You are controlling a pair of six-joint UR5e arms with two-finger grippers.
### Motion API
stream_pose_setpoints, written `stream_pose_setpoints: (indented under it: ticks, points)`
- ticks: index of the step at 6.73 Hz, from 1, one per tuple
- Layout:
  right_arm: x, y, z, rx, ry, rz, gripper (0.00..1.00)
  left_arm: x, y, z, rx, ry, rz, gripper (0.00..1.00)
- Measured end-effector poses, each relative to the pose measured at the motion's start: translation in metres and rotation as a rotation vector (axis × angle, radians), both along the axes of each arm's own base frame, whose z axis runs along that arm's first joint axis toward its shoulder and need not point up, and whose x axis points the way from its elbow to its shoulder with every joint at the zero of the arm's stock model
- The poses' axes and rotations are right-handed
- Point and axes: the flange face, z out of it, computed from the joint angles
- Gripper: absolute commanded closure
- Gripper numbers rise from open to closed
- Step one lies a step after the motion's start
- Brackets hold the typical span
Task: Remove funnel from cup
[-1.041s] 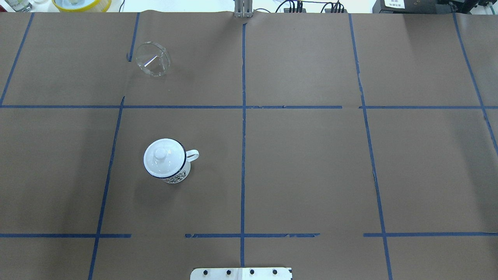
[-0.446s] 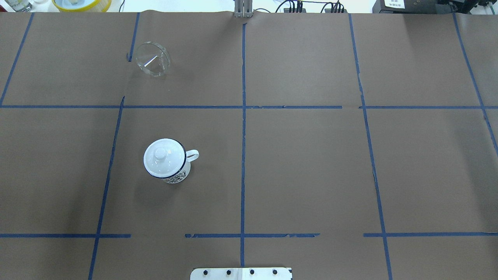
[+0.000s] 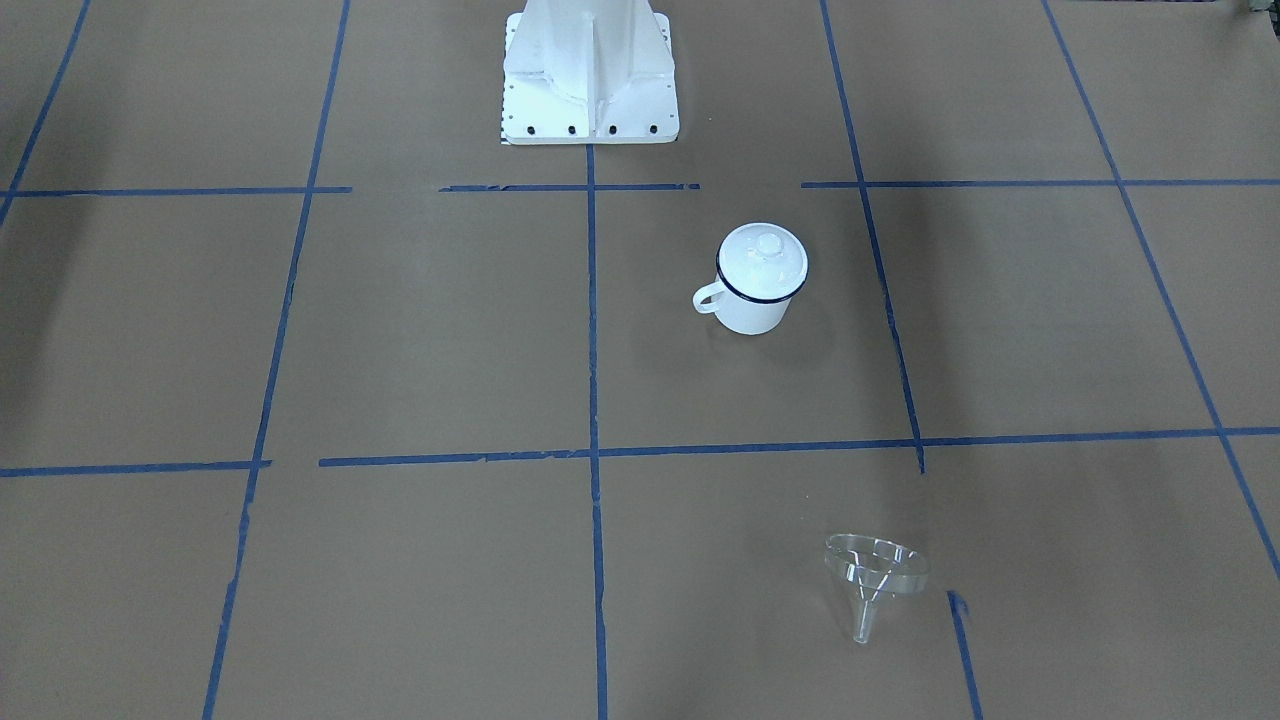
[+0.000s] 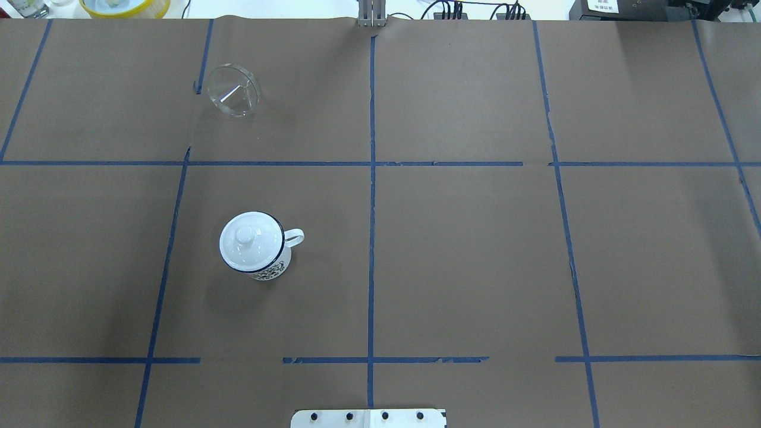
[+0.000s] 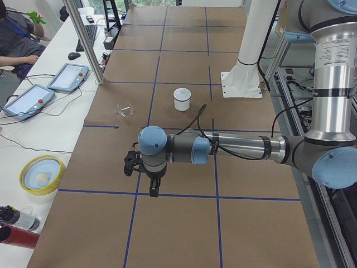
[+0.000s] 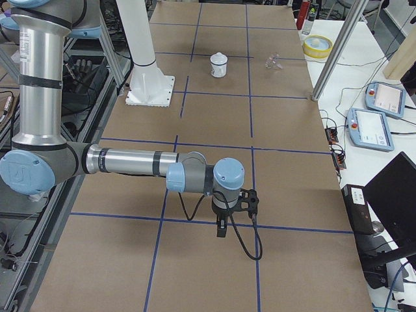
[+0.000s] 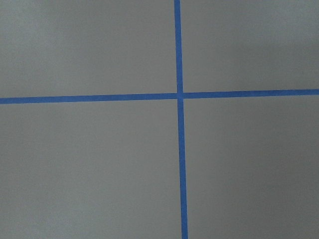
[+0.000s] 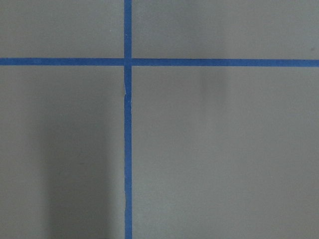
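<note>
The clear funnel (image 4: 235, 90) lies on its side on the brown table, far left, apart from the cup; it also shows in the front view (image 3: 875, 570). The white cup (image 4: 274, 266) with a dark blue rim stands upright nearer the robot, its handle (image 4: 294, 237) pointing to the table's middle. A white domed lid (image 4: 247, 238) with a knob sits on it. The left gripper (image 5: 152, 187) hangs over the table's left end and the right gripper (image 6: 221, 227) over its right end, both far from the cup. They show only in the side views, so I cannot tell whether they are open.
The robot's white base (image 3: 590, 70) stands at the near table edge. A yellow bowl (image 4: 125, 6) and a metal pole (image 5: 83, 39) stand beside the table's far edge. Tablets (image 5: 28, 99) lie on the side desk. Both wrist views show only paper and blue tape.
</note>
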Motion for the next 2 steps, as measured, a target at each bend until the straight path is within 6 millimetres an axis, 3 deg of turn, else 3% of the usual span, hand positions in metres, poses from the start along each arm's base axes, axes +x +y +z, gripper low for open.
stream_pose_setpoints:
  ticks: [2]
  points:
    - [0.0,0.0001,0.0004,-0.001,0.0,0.0,0.0,-0.0004,0.0001,-0.0019,0.004,-0.001,-0.001,0.0]
